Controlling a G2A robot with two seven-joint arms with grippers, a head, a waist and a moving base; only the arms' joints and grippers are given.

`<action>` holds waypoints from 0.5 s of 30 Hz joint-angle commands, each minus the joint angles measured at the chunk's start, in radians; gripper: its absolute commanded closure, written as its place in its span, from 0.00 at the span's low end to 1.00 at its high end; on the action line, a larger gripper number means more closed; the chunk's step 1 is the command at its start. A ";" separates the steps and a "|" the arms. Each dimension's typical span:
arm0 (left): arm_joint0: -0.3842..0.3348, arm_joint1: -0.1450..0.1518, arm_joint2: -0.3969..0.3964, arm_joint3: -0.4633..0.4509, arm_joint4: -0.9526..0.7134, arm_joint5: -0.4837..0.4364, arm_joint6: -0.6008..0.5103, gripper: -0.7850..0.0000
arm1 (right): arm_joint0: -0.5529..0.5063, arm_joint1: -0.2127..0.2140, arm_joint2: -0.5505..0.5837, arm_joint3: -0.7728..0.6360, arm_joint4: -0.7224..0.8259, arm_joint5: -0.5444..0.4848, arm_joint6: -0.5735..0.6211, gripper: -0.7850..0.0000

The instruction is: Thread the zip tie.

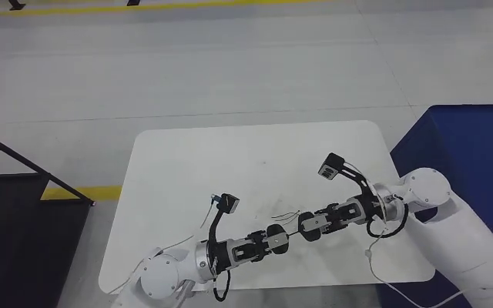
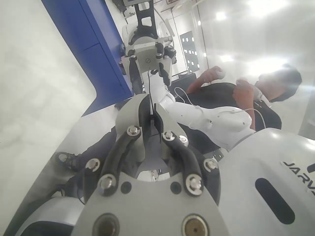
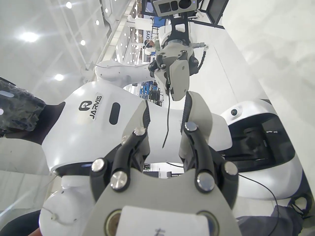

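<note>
While the left gripper (image 2: 150, 106) clamps the zip tie (image 2: 149, 84) above the desk (image 1: 192, 169), its tail lies between the wide jaws of the right gripper (image 3: 167, 104). A second grasp before threading seems next, needing careful centring.

— What colour is the zip tie (image 2: 149, 87)?
— Plain black. The table (image 1: 231, 162) is white.
— And the grippers?
— Left gripper (image 2: 150, 104) and right gripper (image 3: 167, 101) match: pale grey fingers, black ribbed pads, black links, silver bolts.
— Anything else?
— A blue cabinet (image 1: 454, 154), and a pale grey floor (image 1: 192, 61) with a yellow stripe (image 1: 85, 192)
</note>
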 commanded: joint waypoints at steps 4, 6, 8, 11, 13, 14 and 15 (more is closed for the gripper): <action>-0.003 0.000 0.011 -0.003 0.002 0.002 0.009 1.00 | -0.006 -0.003 -0.005 -0.009 -0.008 -0.003 -0.005 0.69; -0.004 0.000 0.014 -0.003 0.007 0.001 0.011 1.00 | -0.009 -0.004 -0.003 -0.010 -0.010 -0.005 -0.005 0.75; -0.004 0.001 0.017 -0.001 0.008 0.000 0.016 1.00 | -0.015 -0.004 -0.001 -0.013 -0.022 -0.009 -0.011 0.76; -0.005 0.001 0.021 0.003 0.009 -0.001 0.019 1.00 | -0.027 -0.004 -0.001 -0.026 -0.035 -0.013 -0.016 0.81; -0.005 0.002 0.023 0.004 0.014 -0.002 0.020 1.00 | -0.034 -0.004 0.000 -0.034 -0.040 -0.012 -0.016 0.90; -0.005 0.002 0.024 0.005 0.015 -0.003 0.021 1.00 | -0.037 -0.004 0.002 -0.036 -0.042 -0.011 -0.017 0.91; -0.005 0.002 0.025 0.006 0.014 -0.002 0.023 1.00 | -0.040 -0.004 0.003 -0.039 -0.043 -0.011 -0.018 0.91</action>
